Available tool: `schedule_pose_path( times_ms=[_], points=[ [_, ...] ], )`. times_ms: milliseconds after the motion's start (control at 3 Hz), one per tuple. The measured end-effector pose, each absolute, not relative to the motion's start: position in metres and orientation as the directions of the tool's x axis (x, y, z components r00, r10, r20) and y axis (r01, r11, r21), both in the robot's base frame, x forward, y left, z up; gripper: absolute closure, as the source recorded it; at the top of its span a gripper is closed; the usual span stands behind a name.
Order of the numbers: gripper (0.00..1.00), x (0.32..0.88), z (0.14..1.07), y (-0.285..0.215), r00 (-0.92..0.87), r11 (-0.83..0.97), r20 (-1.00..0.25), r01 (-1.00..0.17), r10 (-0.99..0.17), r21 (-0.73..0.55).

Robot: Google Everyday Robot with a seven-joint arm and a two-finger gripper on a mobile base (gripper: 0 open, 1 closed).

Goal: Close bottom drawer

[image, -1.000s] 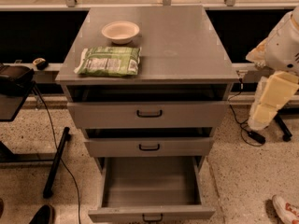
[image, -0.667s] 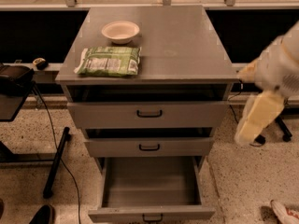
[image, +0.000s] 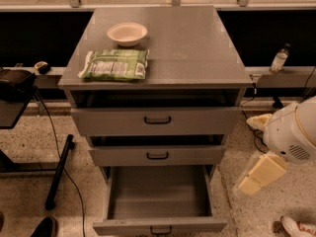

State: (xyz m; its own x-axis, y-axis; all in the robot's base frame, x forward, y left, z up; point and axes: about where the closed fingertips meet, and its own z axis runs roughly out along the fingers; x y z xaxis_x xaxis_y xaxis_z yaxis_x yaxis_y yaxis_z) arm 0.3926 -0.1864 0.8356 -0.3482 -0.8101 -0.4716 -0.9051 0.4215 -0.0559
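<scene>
The bottom drawer [image: 158, 194] of the grey cabinet [image: 163, 38] is pulled far out. Its grey box is empty, and its front with a small black handle [image: 161, 229] sits at the lower edge of the camera view. My gripper [image: 256, 177] is the cream-coloured piece below the arm's white rounded body [image: 294, 132]. It hangs low to the right of the cabinet, level with the bottom drawer's right side and apart from it, pointing down and left toward the floor.
The middle drawer [image: 158, 155] and top drawer [image: 157, 120] each stand slightly out. A bowl [image: 127, 33] and a green bag [image: 114, 64] lie on the cabinet top. A black stand [image: 15, 85] is left, with cables on the floor. A bottle [image: 279, 59] and a shoe [image: 296, 227] are right.
The arm has swung down and a little left, from beside the top drawer to beside the bottom drawer. The drawers have not moved.
</scene>
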Motion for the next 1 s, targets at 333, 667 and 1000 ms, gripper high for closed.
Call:
schedule_pose_path(
  times_ms=[333,667,1000],
  points=[
    [0.0,0.392,0.835,-0.187,-0.349,0.423,-0.471,-0.904,-0.81,-0.057],
    [0.0,0.398,0.796,-0.171,-0.338,0.438,-0.6,-0.899,-0.725,-0.024],
    [0.0,0.382,0.712,-0.127,-0.3,0.385,-0.705,-0.922,-0.642,0.042]
  ],
)
